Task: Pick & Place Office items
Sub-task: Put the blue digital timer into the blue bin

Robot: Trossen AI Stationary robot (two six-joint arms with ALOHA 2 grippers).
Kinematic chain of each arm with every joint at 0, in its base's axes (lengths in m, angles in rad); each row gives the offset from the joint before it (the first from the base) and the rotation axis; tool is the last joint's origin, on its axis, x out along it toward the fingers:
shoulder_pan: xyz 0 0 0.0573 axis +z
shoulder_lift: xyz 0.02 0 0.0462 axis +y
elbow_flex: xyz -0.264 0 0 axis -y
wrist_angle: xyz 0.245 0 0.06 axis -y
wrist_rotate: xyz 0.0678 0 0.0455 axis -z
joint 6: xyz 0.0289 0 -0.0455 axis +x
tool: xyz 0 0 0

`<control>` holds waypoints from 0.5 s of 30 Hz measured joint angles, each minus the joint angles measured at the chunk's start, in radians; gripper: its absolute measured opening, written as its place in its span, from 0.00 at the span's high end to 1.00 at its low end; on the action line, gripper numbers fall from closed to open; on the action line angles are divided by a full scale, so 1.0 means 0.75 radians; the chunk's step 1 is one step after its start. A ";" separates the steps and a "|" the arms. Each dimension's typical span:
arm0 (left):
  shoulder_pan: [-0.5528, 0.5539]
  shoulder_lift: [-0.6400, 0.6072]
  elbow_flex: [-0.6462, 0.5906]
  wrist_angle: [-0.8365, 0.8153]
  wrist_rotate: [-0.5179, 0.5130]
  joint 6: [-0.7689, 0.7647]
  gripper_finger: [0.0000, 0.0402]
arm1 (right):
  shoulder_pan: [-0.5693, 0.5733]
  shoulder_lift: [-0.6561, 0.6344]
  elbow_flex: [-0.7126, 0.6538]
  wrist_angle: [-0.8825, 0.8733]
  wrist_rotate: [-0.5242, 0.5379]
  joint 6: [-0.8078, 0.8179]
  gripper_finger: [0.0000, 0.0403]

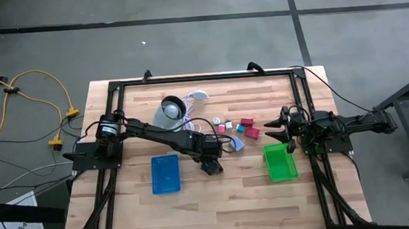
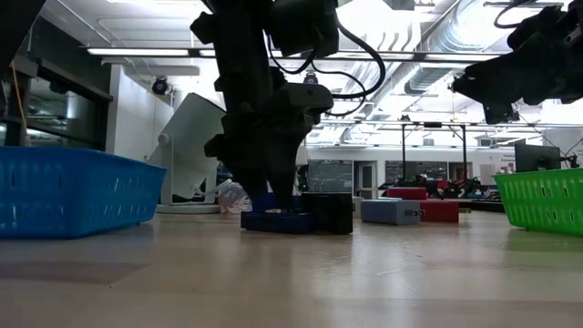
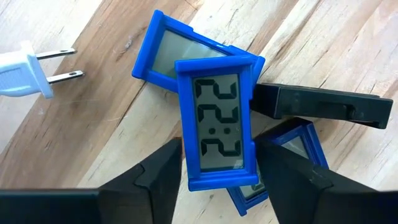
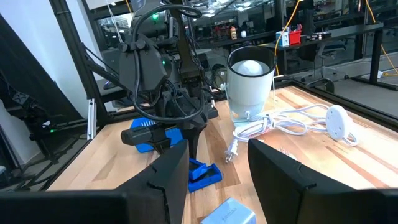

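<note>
Three small blue-framed displays [image 3: 214, 124] lie stacked on the wood beside a black clip-like piece [image 3: 323, 106]. My left gripper [image 3: 217, 168] points down over them at the table's middle [image 1: 210, 165] and is shut on the top display. Red [image 1: 247, 123], teal [image 1: 240, 129], pink [image 1: 221, 128], white [image 1: 217, 120] and pale-blue [image 1: 237, 144] blocks lie toward the right of it. My right gripper [image 1: 275, 129] hangs open above the table, just beyond the green tray [image 1: 280, 161], touching nothing. My left gripper pinches the top blue-framed display by its two long edges [image 3: 185, 155], near one short end, fingers [image 3: 165, 171] pointing down from above. The display lies flat, face up, across the other two blue pieces; I cannot tell whether it is lifted off them.
A blue tray [image 1: 165, 173] sits toward the near left of my left gripper. The grey-white round object [image 1: 168, 111] stands toward the far edge, its white cord [image 1: 196, 97] and plug [image 3: 25, 71] trailing close to the stacked pieces. A black frame rail [image 1: 202, 78] borders the table.
</note>
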 joint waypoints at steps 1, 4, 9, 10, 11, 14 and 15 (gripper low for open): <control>0.000 0.000 0.000 0.001 0.000 0.000 0.53 | 0.001 0.000 0.000 0.000 0.000 0.001 0.62; 0.000 0.000 0.000 0.004 0.000 -0.004 0.57 | 0.000 0.000 0.000 0.000 0.000 0.000 0.62; 0.000 -0.001 0.000 0.004 0.000 -0.004 0.62 | 0.000 0.000 0.000 0.000 0.000 0.001 0.62; 0.000 -0.001 0.000 0.004 0.000 -0.004 0.62 | 0.000 0.000 0.000 0.000 0.000 0.000 0.62; 0.000 -0.001 0.000 0.004 0.000 -0.004 0.62 | 0.000 0.000 0.000 0.000 0.000 0.000 0.62; 0.000 -0.001 0.000 0.004 0.000 -0.004 0.62 | 0.000 0.000 0.000 0.000 0.000 0.000 0.62; 0.000 -0.001 0.000 0.004 0.000 -0.004 0.62 | 0.000 0.000 0.000 0.000 0.000 0.000 0.62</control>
